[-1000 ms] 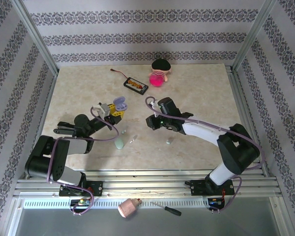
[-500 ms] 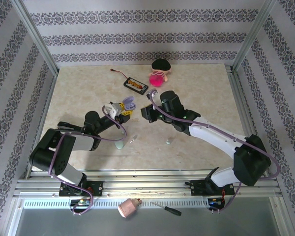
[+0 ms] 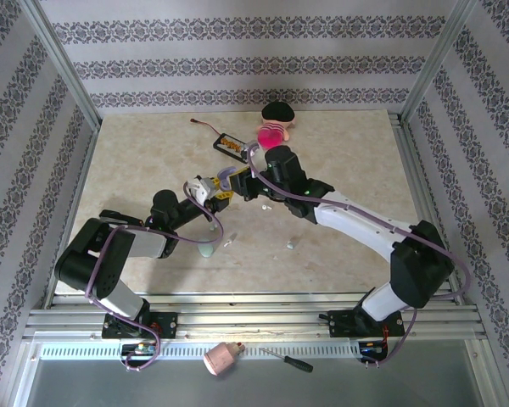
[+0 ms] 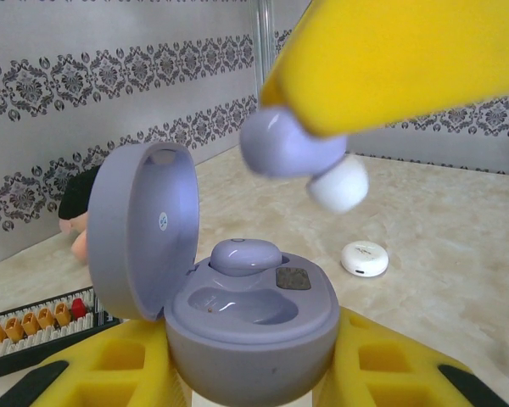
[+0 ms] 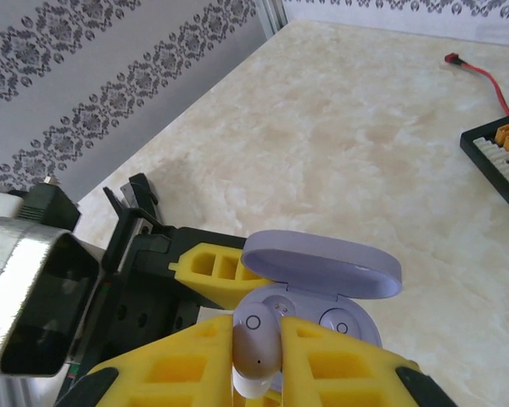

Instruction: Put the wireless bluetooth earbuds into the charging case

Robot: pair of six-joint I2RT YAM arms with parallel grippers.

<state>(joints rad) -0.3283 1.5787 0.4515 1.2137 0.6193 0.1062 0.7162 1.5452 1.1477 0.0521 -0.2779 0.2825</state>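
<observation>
Both arms have closed in over the middle of the marble-patterned table since a second ago. The right gripper has swung left and farther out, and the left gripper has carried its load rightward to meet it.

The left gripper's yellow fingers are clamped on the base of a lavender pebble-shaped plastic charging case, with its hinged lid thrown open. The right gripper is pinching a lavender bean-shaped plastic earbud with a white tip between its yellow fingertips. That earbud hangs above the case, clear of it, with the white tip angled downward.

A second lavender earbud already sits in one well. The empty socket right beside it looks like the target.

In the left wrist view the held earbud sits up and to the right of that open well, though depth is hard to judge from there. In the right wrist view it lies just near of the case's rim. I'd say a small correction is needed before any descent.

To do this well:
- Keep the case steady in the left gripper.
- Bring the earbud square over the empty socket, tip first.
- Come down slowly and straight, staying off the lid and the seated earbud.
- Spread the fingers only once the earbud has settled in its well.
</observation>
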